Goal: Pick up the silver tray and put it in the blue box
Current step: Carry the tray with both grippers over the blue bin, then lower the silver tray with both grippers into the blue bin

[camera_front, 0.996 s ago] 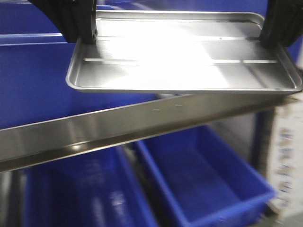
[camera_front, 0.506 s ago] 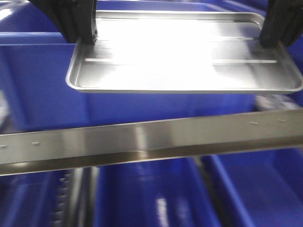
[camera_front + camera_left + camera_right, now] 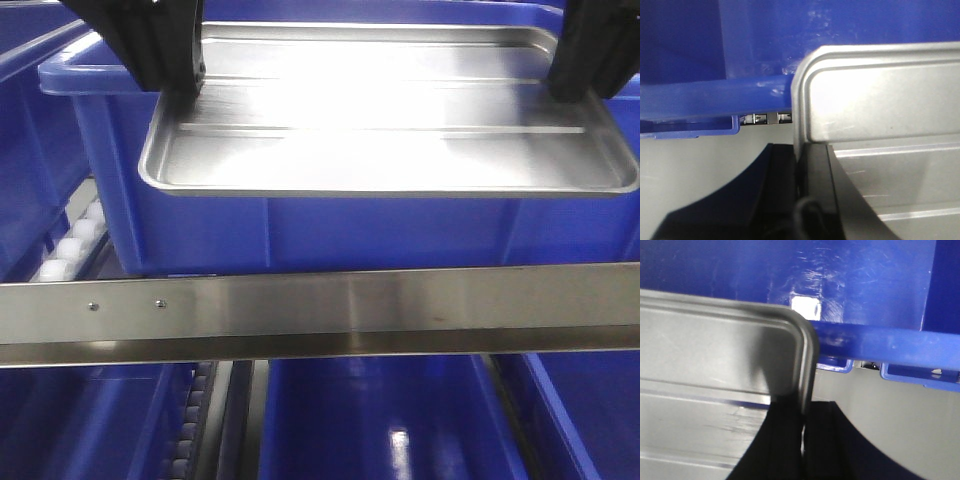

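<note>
The silver tray (image 3: 390,140), shiny with two long ridges, hangs level in the air in front of the blue box (image 3: 200,230). My left gripper (image 3: 180,85) is shut on the tray's left rim; my right gripper (image 3: 570,90) is shut on its right rim. In the left wrist view the tray's corner (image 3: 880,90) sits before the box rim (image 3: 715,97), with my gripper (image 3: 799,155) pinching the tray's rim. In the right wrist view the tray (image 3: 715,360) sits before the box rim (image 3: 880,342), and my gripper (image 3: 804,407) clamps its edge.
A steel rack rail (image 3: 320,310) runs across below the tray. More blue crates stand under it (image 3: 380,430) and at the far left (image 3: 30,150). White rollers (image 3: 75,235) line the shelf left of the box.
The view has shifted: the rail now lies level and lower, and the blue box has come into sharp view straight behind the tray. The tray stays gripped by both grippers.
</note>
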Robot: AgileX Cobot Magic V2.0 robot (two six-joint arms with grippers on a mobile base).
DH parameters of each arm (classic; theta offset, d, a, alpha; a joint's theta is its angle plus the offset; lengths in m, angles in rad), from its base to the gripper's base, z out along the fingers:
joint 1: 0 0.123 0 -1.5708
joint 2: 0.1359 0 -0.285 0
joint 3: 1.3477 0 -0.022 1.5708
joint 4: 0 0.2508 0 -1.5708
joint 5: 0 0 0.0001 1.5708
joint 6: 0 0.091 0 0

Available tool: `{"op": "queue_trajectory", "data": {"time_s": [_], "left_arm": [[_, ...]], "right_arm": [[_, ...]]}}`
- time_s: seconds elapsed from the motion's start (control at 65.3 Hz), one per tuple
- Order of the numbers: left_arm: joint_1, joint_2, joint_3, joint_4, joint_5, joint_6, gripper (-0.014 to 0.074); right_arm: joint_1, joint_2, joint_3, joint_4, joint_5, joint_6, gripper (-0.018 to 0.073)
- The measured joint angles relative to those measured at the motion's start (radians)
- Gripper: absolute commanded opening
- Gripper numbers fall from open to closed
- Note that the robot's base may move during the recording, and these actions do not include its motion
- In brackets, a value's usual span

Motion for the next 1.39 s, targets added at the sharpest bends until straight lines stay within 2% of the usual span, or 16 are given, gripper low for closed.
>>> {"op": "queue_trajectory", "data": {"time_s": [0.873, 1.164, 1.394], "left_arm": [[0.0, 0.0, 0.0, 0.0, 0.0, 0.0, -0.0105], [0.0, 0.0, 0.0, 0.0, -0.037, 0.0, -0.0105], [0.0, 0.0, -0.004, 0.008, -0.053, 0.047, -0.0105]], "right_arm": [[0.0, 0.0, 0.0, 0.0, 0.0, 0.0, 0.006], [0.0, 0.0, 0.0, -0.012, 0.0, 0.0, 0.006], [0.0, 0.0, -0.009, -0.013, 0.046, 0.006, 0.006]]}}
